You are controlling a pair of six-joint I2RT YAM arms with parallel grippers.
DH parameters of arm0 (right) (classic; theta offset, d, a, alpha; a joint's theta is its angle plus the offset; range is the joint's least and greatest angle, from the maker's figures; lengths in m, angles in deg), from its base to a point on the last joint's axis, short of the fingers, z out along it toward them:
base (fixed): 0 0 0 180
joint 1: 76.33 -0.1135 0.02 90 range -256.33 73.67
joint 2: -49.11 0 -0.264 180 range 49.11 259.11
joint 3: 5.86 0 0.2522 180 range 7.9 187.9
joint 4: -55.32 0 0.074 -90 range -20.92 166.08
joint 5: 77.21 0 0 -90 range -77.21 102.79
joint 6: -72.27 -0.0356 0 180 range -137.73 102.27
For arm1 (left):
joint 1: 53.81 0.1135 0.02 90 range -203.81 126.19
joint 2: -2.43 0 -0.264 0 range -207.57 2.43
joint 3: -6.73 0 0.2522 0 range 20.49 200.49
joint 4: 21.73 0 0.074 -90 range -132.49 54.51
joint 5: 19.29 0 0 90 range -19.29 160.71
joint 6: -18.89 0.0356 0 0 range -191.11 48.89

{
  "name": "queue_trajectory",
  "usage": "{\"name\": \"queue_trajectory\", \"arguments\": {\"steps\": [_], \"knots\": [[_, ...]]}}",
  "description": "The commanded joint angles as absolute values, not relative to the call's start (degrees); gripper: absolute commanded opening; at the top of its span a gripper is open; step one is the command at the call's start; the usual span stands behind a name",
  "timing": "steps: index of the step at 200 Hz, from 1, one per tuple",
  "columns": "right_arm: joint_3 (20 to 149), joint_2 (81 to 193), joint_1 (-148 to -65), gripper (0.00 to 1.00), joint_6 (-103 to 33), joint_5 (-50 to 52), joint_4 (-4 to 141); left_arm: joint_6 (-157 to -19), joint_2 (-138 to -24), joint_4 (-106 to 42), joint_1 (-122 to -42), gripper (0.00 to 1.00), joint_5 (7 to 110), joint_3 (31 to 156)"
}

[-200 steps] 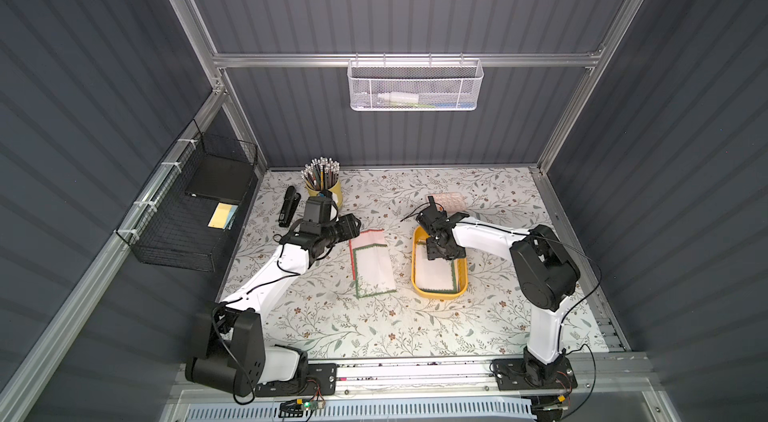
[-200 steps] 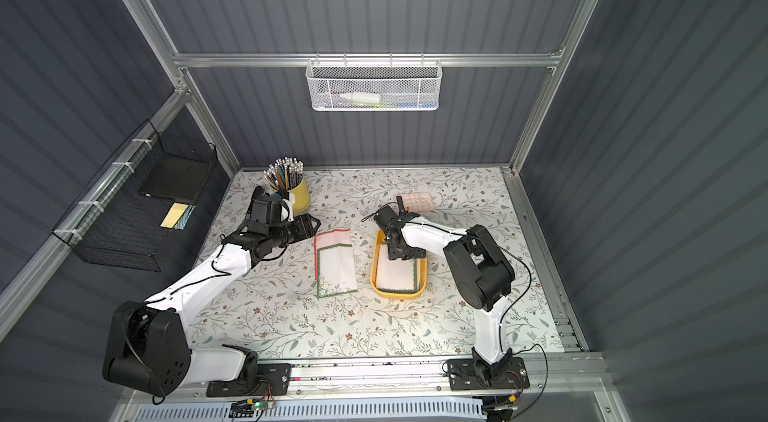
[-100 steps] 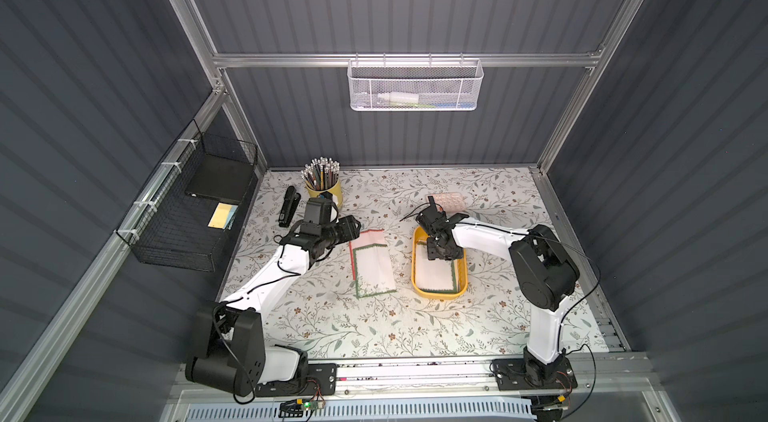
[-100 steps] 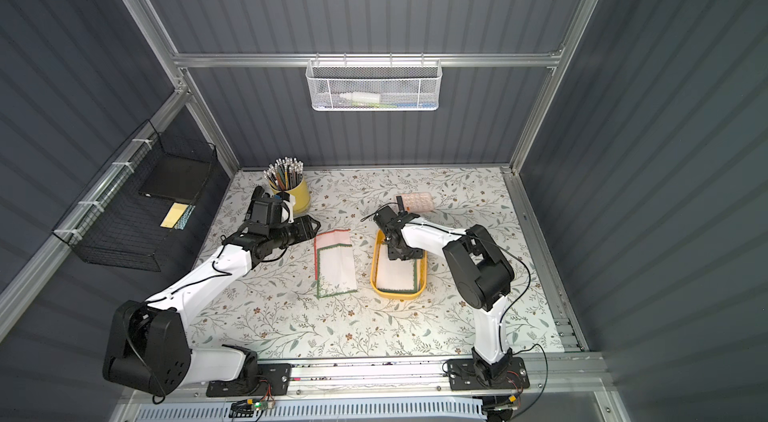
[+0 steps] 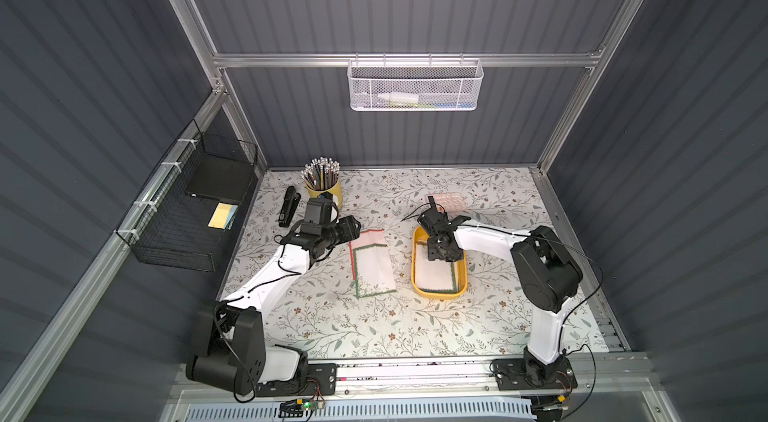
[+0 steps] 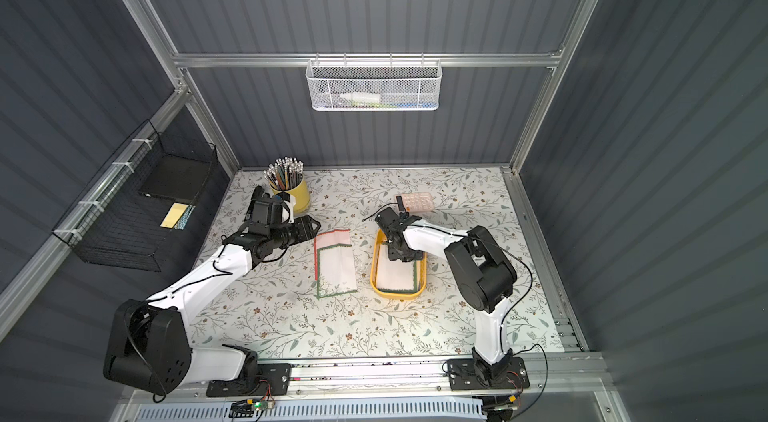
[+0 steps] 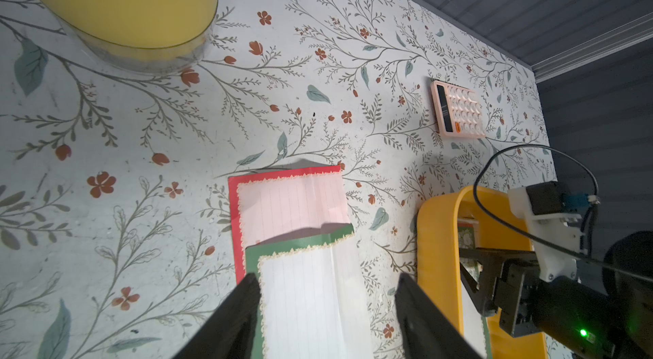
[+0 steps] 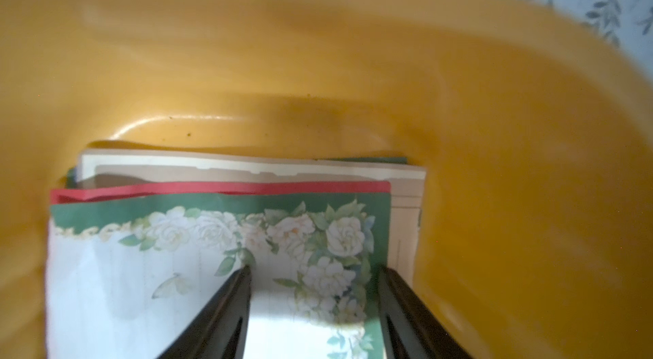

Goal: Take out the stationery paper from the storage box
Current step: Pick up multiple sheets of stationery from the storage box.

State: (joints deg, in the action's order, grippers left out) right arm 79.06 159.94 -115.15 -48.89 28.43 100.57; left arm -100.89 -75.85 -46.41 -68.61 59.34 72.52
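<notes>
The yellow storage box [image 5: 417, 270] lies right of the table's middle and holds a stack of stationery paper [image 8: 176, 269]. The top sheet is green-floral, over red and tan ones. My right gripper [image 8: 314, 270] is down in the box's far end, open, with its fingers spread on the top sheet's corner. Left of the box, a green-bordered sheet [image 5: 374, 270] overlaps a red-bordered sheet [image 5: 370, 237] on the table. My left gripper [image 7: 328, 277] hovers open over those two sheets' far end and holds nothing.
A yellow pencil cup [image 5: 324, 187] and a black stapler [image 5: 289, 206] stand at the back left. A pink calculator [image 5: 446, 202] lies behind the box. A black wire basket [image 5: 195, 208] hangs on the left wall and a white mesh basket [image 5: 413, 85] on the back wall.
My right gripper's jaws have drawn slightly closer over the stack in the box. The left arm and the sheets on the table have not moved.
</notes>
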Motion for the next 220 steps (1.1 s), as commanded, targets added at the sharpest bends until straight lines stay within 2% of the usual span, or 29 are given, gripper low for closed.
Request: {"name": "queue_trajectory", "arguments": {"steps": [1, 36, 51, 81, 111, 150, 220], "knots": [[74.08, 164.78, -115.3, 0.56, -50.11, 22.44, 99.44, -100.69, -76.3, -47.44, -68.31, 0.64, 58.79, 72.65], [73.78, 164.84, -115.28, 0.45, -49.65, 21.92, 99.02, -100.65, -76.7, -47.44, -68.31, 0.64, 58.76, 72.88], [74.25, 165.15, -115.29, 0.44, -49.36, 21.91, 99.26, -100.73, -76.86, -47.35, -68.31, 0.64, 58.72, 73.01], [74.98, 166.22, -115.35, 0.5, -49.25, 22.2, 100.05, -100.64, -77.11, -47.5, -68.31, 0.64, 58.65, 73.44], [76.66, 165.71, -115.92, 0.66, -50.42, 28.01, 103.8, -100.56, -77.34, -47.55, -68.32, 0.64, 58.62, 73.68], [78.83, 165.57, -116.04, 0.67, -49.6, 29.52, 105.31, -101.28, -78.83, -45.96, -68.31, 0.63, 57.95, 73.84], [75.03, 169.07, -115.79, 0.65, -50.51, 21.93, 99.84, -100.26, -78.42, -47.88, -68.31, 0.63, 57.97, 74.49]]}}
